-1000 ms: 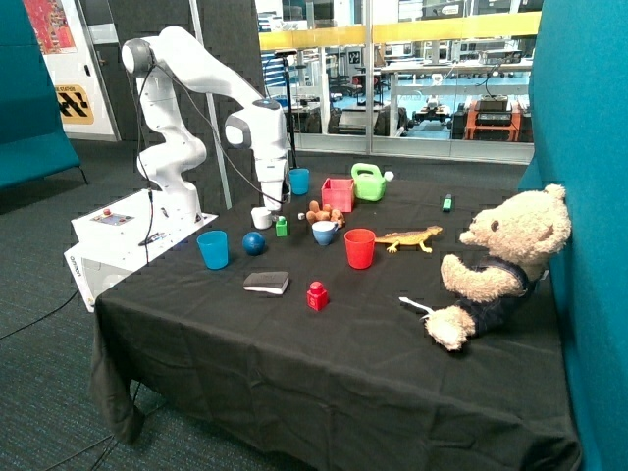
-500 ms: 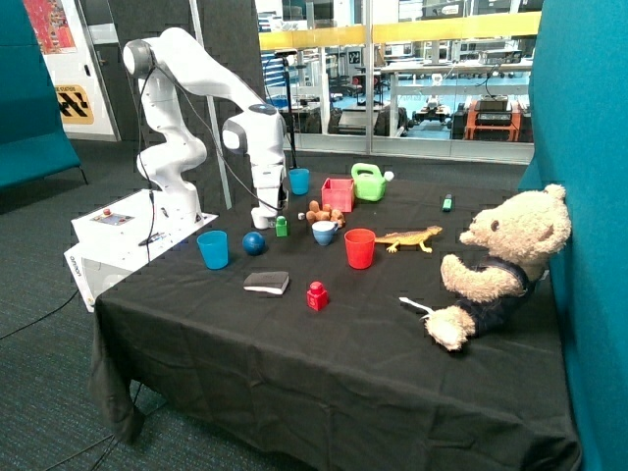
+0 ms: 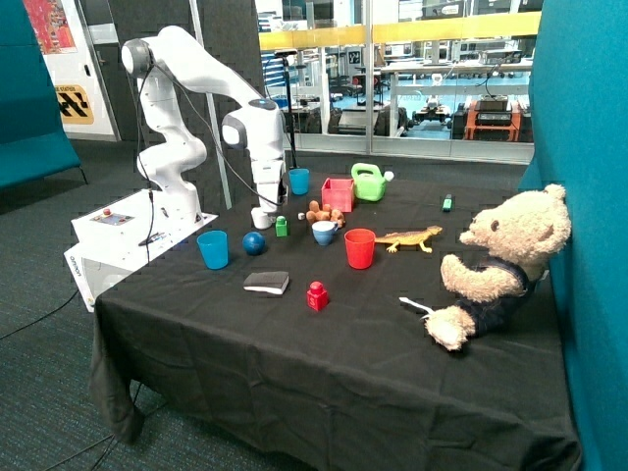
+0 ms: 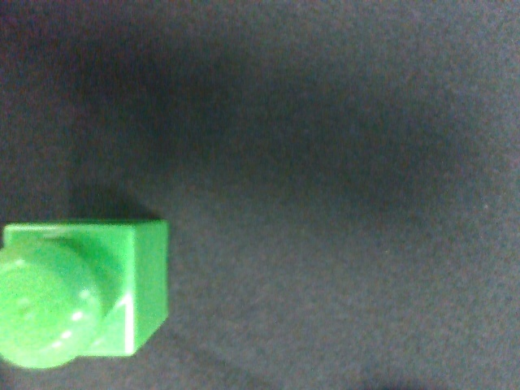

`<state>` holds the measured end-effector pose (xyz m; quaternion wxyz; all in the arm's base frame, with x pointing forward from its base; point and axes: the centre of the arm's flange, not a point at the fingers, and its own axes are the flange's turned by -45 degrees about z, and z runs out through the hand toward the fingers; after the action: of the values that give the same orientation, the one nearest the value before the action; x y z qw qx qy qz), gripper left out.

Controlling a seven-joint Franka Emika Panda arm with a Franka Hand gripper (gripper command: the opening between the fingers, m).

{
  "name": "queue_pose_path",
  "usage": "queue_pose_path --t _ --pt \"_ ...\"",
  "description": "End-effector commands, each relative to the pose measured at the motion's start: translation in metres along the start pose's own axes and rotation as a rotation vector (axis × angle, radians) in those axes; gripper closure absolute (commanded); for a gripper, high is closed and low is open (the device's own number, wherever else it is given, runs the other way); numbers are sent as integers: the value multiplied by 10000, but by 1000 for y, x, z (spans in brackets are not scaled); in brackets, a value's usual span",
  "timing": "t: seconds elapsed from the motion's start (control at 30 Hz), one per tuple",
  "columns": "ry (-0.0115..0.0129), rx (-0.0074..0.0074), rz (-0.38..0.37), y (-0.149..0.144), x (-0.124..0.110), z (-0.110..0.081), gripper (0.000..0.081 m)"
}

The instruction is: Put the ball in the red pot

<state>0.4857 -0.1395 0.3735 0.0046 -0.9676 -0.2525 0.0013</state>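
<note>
Step in hand: approach, ball not yet grasped. Gripper (image 3: 269,204) hangs low over cloth by white cup (image 3: 261,218) and green block (image 3: 282,227); claw state cannot tell, fingers unseen in either view. Ball (image 3: 254,243) sits on table (image 3: 343,334), at 3 o'clock of blue cup (image 3: 213,249), just beside it. Red pot (image 3: 338,194) at 3 o'clock of ball, well apart, empty as far as visible. Next move calls for lowering gripper almost straight down onto white cup. Versus a second ago: arm at same height, nearer white cup; objects unmoved.
</note>
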Motion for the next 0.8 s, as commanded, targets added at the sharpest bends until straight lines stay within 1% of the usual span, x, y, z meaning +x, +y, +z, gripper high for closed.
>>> queue_pose_path --t 0.0,0.23,0.33,0.47,0.63,0.77 --pt "4 -96 295 -20 -16 -11 0" --pt "4 -96 369 -22 -41 -12 7" --pt "4 -96 236 -18 -48 -12 2" --pt "2 -96 -9 -5 -45 -10 5" --pt "1 -96 -402 22 -33 -6 6" --pt "0 -96 -538 32 -31 0 5"
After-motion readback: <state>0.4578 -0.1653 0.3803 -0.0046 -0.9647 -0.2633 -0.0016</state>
